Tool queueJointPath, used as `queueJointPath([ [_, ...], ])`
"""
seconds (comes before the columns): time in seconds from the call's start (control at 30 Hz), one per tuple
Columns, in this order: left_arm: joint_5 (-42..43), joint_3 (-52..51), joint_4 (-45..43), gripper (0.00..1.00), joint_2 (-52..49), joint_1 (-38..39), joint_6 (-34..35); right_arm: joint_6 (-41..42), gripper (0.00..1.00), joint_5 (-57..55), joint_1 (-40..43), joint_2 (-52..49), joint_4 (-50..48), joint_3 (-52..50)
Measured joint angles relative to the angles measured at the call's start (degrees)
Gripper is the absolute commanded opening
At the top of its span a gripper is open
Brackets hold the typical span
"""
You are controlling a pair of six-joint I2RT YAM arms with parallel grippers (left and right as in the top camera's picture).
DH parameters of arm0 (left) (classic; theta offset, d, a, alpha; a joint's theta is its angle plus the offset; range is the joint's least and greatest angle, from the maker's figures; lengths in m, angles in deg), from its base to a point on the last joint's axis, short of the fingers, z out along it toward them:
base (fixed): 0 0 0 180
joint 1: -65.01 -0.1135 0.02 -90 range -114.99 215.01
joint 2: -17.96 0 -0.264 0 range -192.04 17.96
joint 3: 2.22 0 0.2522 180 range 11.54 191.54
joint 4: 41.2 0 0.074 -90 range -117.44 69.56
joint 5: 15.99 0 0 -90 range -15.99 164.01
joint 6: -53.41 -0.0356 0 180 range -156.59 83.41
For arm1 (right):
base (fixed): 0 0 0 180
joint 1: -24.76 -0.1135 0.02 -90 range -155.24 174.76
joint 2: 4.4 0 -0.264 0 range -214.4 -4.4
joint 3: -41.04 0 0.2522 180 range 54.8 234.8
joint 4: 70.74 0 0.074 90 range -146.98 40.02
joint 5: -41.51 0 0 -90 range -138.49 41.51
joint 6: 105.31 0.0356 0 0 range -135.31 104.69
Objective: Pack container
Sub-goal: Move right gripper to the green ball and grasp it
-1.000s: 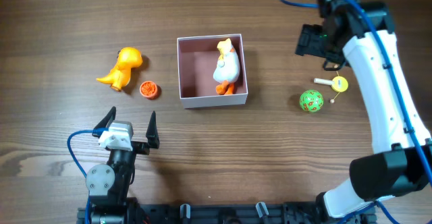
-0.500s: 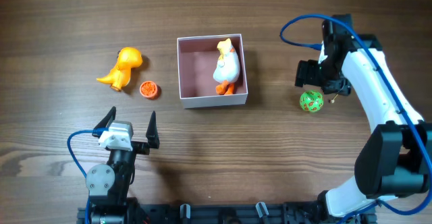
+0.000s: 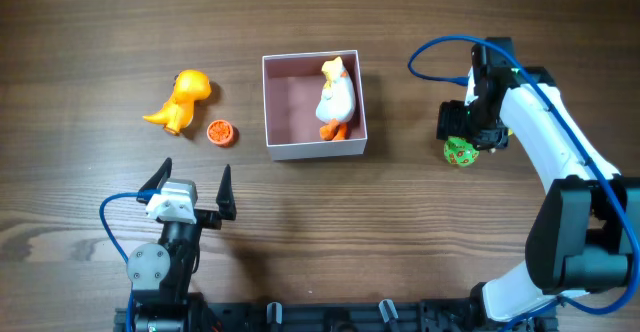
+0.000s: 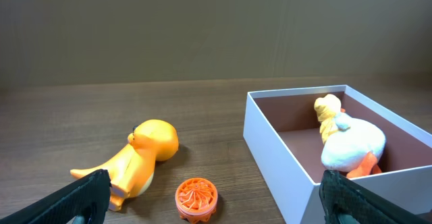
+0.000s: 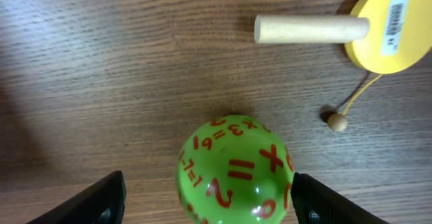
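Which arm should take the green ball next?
Right. The right gripper hangs over the ball, jaws open, a finger on each side. The left gripper is open too, but at the table's near edge, on the other side of the container from the ball.

green ball [image 5: 233, 166], red numerals: near centre, on table [image 5: 101, 62] | right gripper [image 5: 210, 197]: jaws spread, flanking ball | yellow disc [image 5: 386, 28] with wooden peg [image 5: 310, 28]: far right | bead [image 5: 336, 121]: right of ball

Matt wood-grain table [image 5: 101, 62], glossy green plastic ball [image 5: 233, 163] — pale bare-wood peg [image 5: 310, 29], matt white-walled container [image 4: 273, 150]
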Motion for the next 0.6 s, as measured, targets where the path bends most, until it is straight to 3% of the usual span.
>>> queueJointPath([
  [0.43, 0.0, 0.0, 0.0, 1.00, 0.0, 0.0, 0.0, -0.2, 0.85, -0.4, 0.0, 0.0, -5.3, -3.7],
  [0.6, 0.0, 0.0, 0.0, 1.00, 0.0, 0.0, 0.0, -0.2, 0.76, -1.1, 0.5, 0.0, -5.8, -5.6],
])
